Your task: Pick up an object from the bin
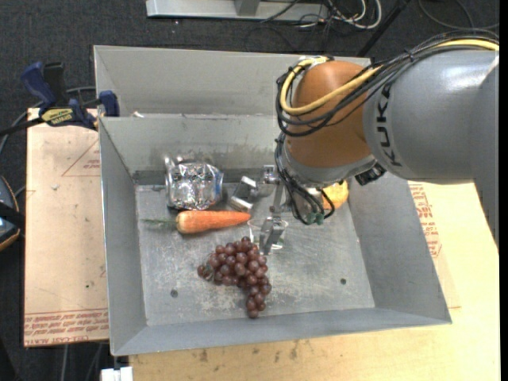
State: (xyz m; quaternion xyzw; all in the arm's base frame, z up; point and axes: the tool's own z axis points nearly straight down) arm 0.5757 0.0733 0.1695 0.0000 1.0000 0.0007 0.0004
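Observation:
My gripper (267, 236) hangs low in the middle of the bin, open, with nothing between its fingertips. The tips sit at the upper edge of a bunch of dark red grapes (239, 271) that lies toward the bin's front. Just left of the gripper lies an orange carrot (211, 221), its thin end close to the tips and its blunt end pointing left. A crumpled silver foil bag (191, 182) rests behind the carrot.
A yellow thing (339, 192) peeks out under the arm's orange cover at the right. The arm and its cables hang over the bin's back right. The bin's bare floor shows right of the grapes and along the front.

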